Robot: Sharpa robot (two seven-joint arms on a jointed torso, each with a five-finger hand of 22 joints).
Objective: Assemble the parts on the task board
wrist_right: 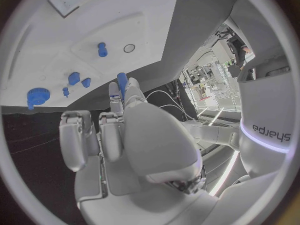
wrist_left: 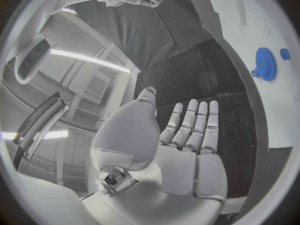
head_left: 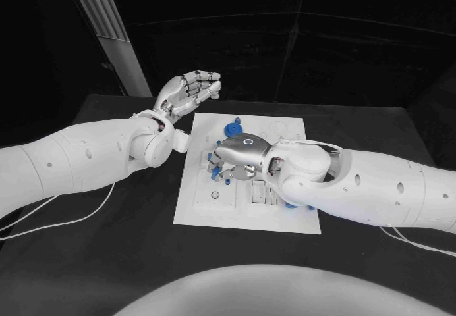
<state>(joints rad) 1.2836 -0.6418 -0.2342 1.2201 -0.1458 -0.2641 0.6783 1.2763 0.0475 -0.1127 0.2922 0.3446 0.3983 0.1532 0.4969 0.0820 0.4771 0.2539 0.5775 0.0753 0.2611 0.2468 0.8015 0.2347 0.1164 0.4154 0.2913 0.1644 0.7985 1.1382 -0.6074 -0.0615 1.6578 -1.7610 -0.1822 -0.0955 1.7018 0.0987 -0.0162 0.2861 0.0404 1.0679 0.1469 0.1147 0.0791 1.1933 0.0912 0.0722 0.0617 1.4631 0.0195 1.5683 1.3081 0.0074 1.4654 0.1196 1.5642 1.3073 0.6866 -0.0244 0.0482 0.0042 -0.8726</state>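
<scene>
The white task board (head_left: 285, 131) lies mid-table with blue parts on it: a gear (head_left: 234, 128) near its far edge, small pieces (head_left: 215, 173) at its left side, another (head_left: 290, 205) by my right arm. My right hand (head_left: 240, 155) hovers low over the board's middle, palm down. In the right wrist view its thumb and a finger pinch a short blue part (wrist_right: 122, 78) at their tips above the board (wrist_right: 144, 30), near a standing blue peg (wrist_right: 102, 49) and the gear (wrist_right: 37, 96). My left hand (head_left: 190, 91) is raised beyond the board's far left corner, empty, fingers straight (wrist_left: 190, 130).
The black table (head_left: 114, 250) surrounds the board, with bare room at the left and front. White cables (head_left: 66, 214) trail under my left arm and another (head_left: 418, 240) under my right. The left wrist view shows the gear (wrist_left: 265, 62) and a small blue piece (wrist_left: 284, 53).
</scene>
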